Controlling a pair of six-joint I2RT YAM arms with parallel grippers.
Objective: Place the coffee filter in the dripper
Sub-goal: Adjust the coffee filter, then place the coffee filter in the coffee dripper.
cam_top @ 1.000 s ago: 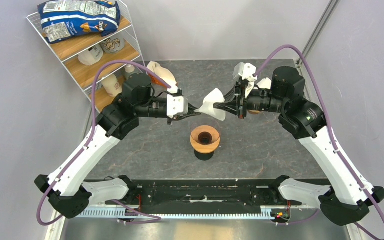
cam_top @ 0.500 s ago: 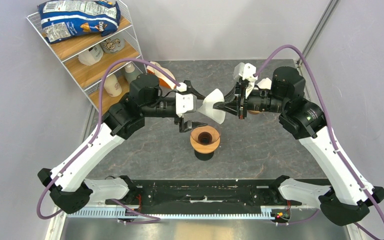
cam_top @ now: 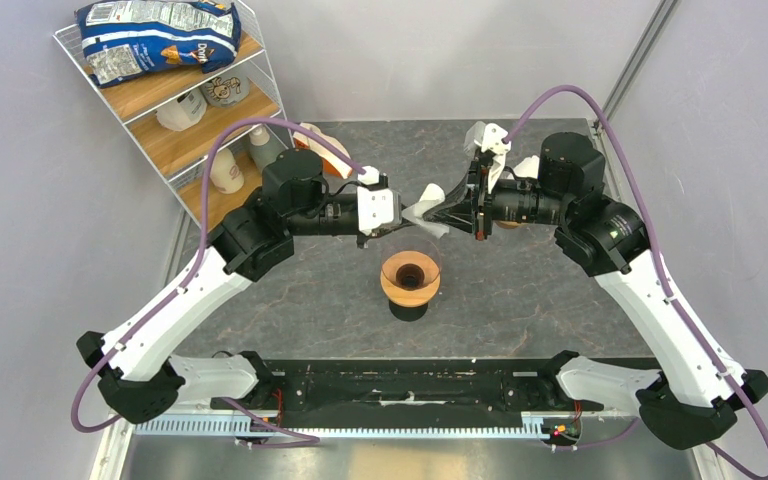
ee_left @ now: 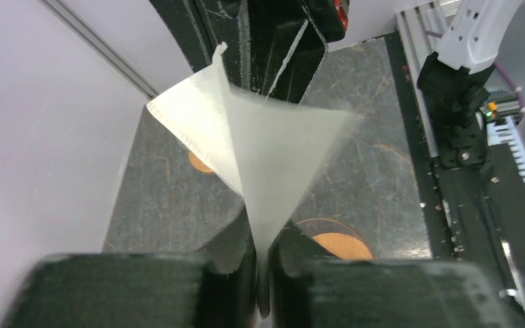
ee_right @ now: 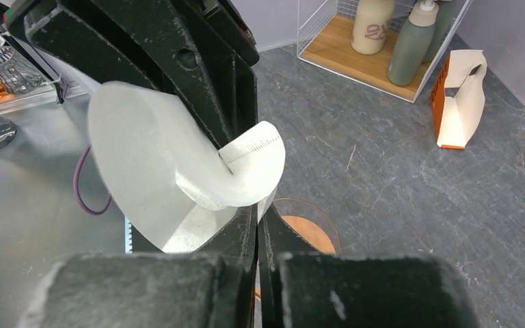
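The cream-white coffee filter (cam_top: 423,213) hangs in the air between both grippers, above and just behind the dripper (cam_top: 410,277). My left gripper (cam_top: 408,215) is shut on one edge of the filter (ee_left: 266,143); the paper runs down between its fingers (ee_left: 232,253). Facing it, my right gripper (cam_top: 440,211) is shut on the opposite side, and the filter (ee_right: 178,171) curls open over its fingers (ee_right: 236,236). The dripper, clear glass with a wooden collar, stands upright on the table and shows below the jaws as the dripper (ee_left: 335,240) and the dripper (ee_right: 309,229).
An orange-and-white filter packet (ee_right: 459,99) stands at the back left near the wire shelf (cam_top: 175,110), which holds bottles and a chips bag (cam_top: 155,35). A bare wooden ring (ee_left: 198,162) lies under the right arm. Dark rails (cam_top: 410,385) run along the near edge.
My left gripper let go, opened wide, moved right toward the filter and closed on its edge. The right gripper kept its hold and tilted the filter slightly.
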